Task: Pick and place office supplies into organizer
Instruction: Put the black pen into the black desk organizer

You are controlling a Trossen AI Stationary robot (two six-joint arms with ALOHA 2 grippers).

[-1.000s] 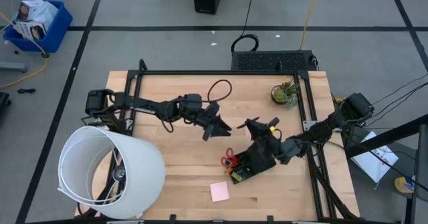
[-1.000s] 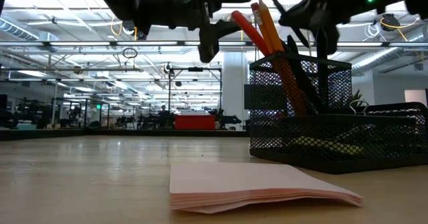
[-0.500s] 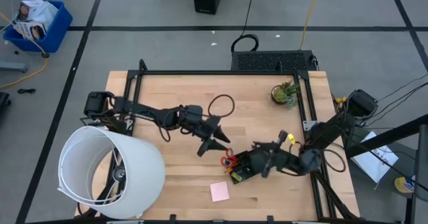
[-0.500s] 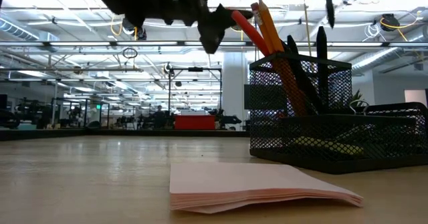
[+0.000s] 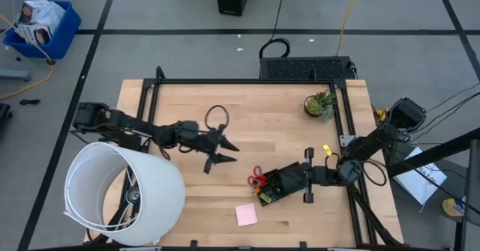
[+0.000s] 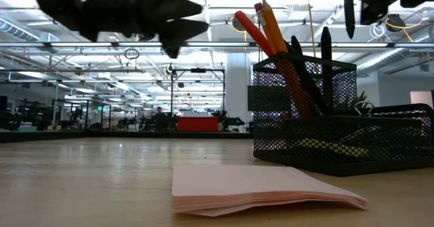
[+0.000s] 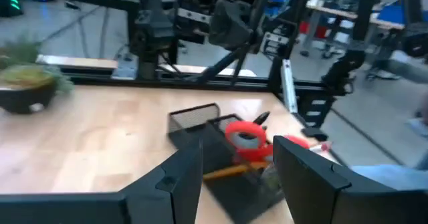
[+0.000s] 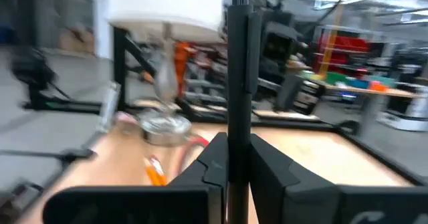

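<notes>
The black mesh organizer point(image 5: 279, 185) point(image 6: 319, 129) stands right of the table's centre. Red-handled scissors point(image 5: 256, 180) point(image 7: 245, 134), an orange pencil point(image 6: 272, 25) and a black pen point(image 6: 325, 51) lean in its cup. The pink pad point(image 5: 246, 214) point(image 6: 264, 186) lies flat near the near edge. My left gripper point(image 5: 220, 155) point(image 7: 239, 150) hovers open to the organizer's left, touching nothing. My right gripper point(image 5: 306, 176) point(image 8: 239, 144) is above the organizer, shut on a black pen point(image 5: 307, 159). My right gripper pinches the black pen's barrel point(image 8: 239, 110) between its two fingers, about mid-length by the high view. The fingers come level from the table's right and lie across the pen. The pen is lifted clear and stands roughly upright.
A large white lampshade point(image 5: 124, 192) fills the near left corner. A small potted plant point(image 5: 320, 104) sits at the far right. Black frame rails point(image 5: 247, 82) border the table. Bare wood lies between my left gripper and the organizer and along the far half.
My left gripper has drawn back from the organizer toward the table's left and a little toward the near edge, staying open. My right gripper has moved toward the near edge and slightly right, turning until its arm lies level pointing left, with the pen still in it.
</notes>
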